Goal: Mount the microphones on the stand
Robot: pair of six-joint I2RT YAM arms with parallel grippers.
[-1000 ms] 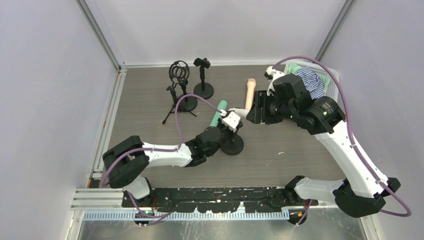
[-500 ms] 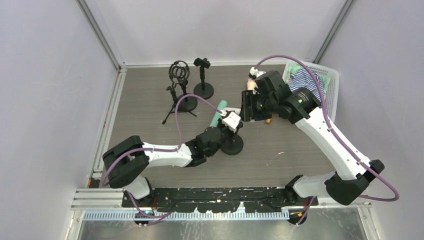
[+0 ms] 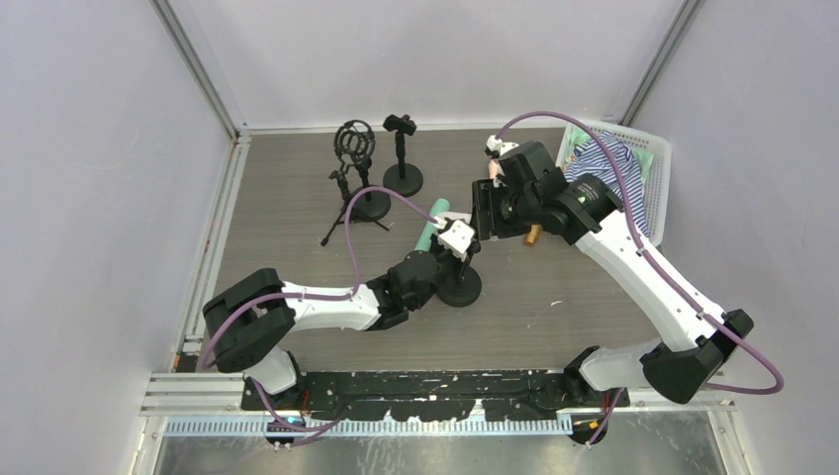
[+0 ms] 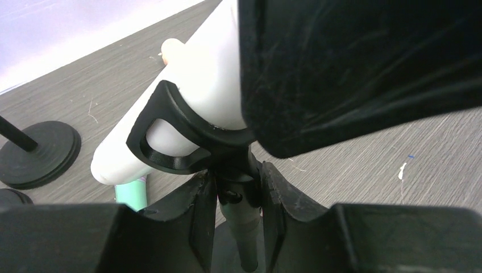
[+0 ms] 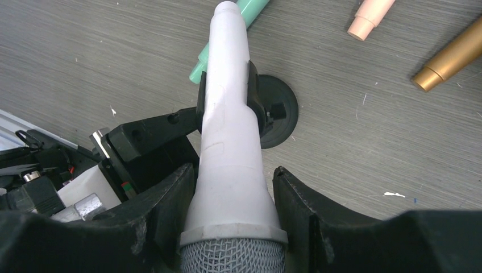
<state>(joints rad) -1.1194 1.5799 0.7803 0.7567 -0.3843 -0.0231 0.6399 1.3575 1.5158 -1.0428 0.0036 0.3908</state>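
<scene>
My left gripper [image 4: 239, 196] is shut on the post of a black round-based stand [image 3: 461, 286], just under its clip [image 4: 170, 142]. My right gripper [image 5: 233, 182] is shut on the white microphone [image 5: 230, 114] just below its mesh head. The microphone's body lies in the clip, above the stand's base [image 5: 281, 116]. The mint green microphone [image 3: 432, 223] lies on the table beside the stand. The peach-pink microphone [image 5: 372, 14] and the golden-brown one [image 5: 455, 54] lie further off. In the top view the golden-brown one [image 3: 534, 236] peeks out under my right arm; the peach-pink one is mostly hidden.
A tripod stand with a ring shock mount [image 3: 353, 148] and a small round-based stand [image 3: 401, 148] are at the back left. A white basket with cloths [image 3: 633, 163] sits at the back right. Walls close in on the left, right and back.
My right arm has moved left with the white microphone, bringing it over the stand and into the clip. It now mostly covers the peach-pink microphone. The left gripper has stayed on the stand.
</scene>
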